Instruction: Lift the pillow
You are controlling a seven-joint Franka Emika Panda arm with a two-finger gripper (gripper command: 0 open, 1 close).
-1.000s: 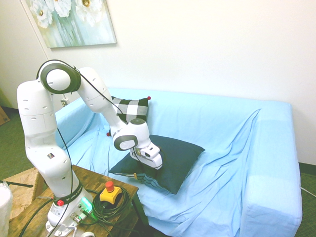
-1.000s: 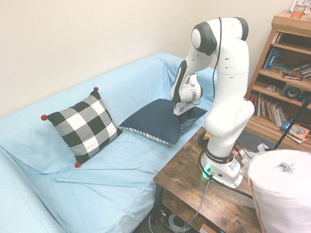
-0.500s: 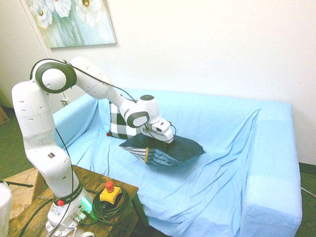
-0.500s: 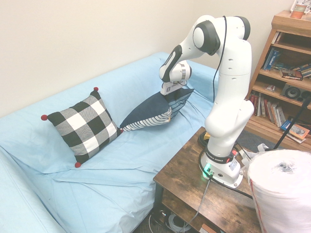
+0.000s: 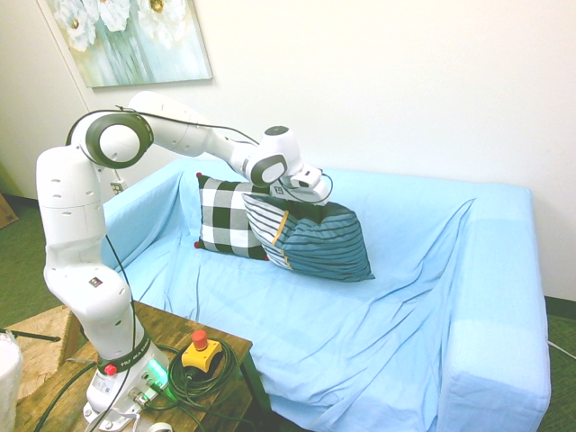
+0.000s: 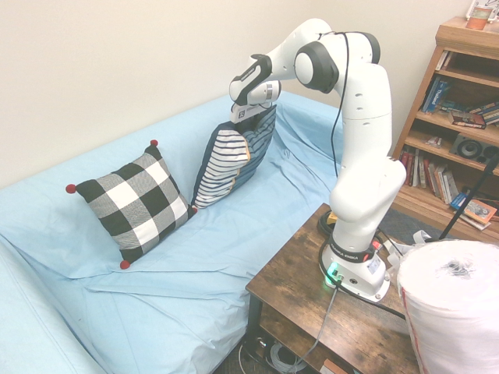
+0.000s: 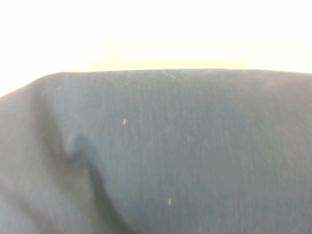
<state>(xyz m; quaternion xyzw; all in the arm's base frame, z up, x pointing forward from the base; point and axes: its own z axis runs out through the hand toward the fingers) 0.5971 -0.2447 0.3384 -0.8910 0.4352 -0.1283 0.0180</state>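
Observation:
The pillow stands upright on the light blue sofa, its teal-navy striped face with the white striped panel and yellow line turned outward. My gripper is open at the pillow's top edge. The pillow's lower corner rests on the sofa seat. In the wrist view, plain dark navy fabric of the pillow fills most of the picture from close by.
A black-and-white checked cushion with red corners leans on the sofa back beside the pillow. A wooden table stands in front of the sofa. A bookshelf stands beyond the sofa's end.
The arm has risen and swung toward the sofa back, taking the pillow from lying flat, through a tilt, to standing upright with its striped face showing.

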